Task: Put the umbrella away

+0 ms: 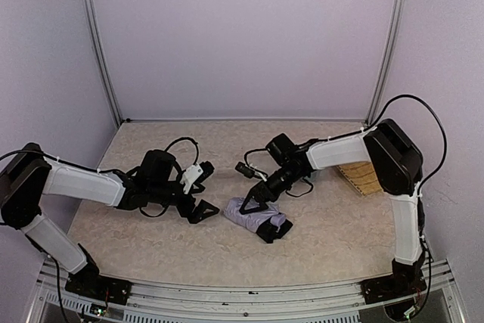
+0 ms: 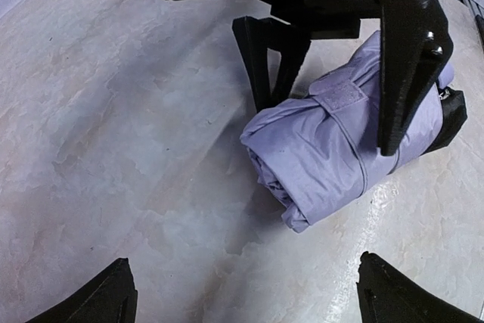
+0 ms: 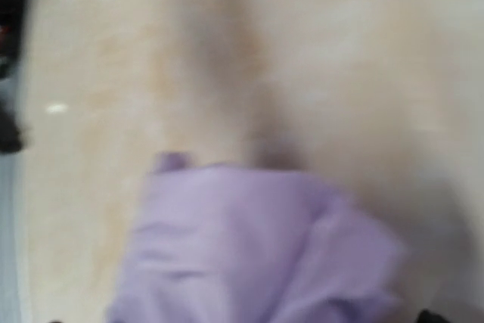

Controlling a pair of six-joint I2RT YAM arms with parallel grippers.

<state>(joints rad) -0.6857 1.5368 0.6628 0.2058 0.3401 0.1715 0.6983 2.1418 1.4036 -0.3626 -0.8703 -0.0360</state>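
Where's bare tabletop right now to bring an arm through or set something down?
Free: the far strip of the table along the back wall, and the near strip between the umbrella and the table's near edge. Crowded: the middle, where the left arm and right arm flank the umbrella, and the far right corner, taken by a slatted wooden piece.

The table top (image 1: 325, 240) under the right pincer (image 1: 253, 202) is beige with pale marble veins; far behind this pincer stands a plain pale lilac back wall (image 1: 242, 35), with two metal posts (image 1: 98, 43) at its corners; to its outer side, well apart, a slatted wooden piece (image 1: 361, 177) lies at the table edge; a metal rail (image 1: 249, 300) runs along the near edge; light is soft, shadows weak
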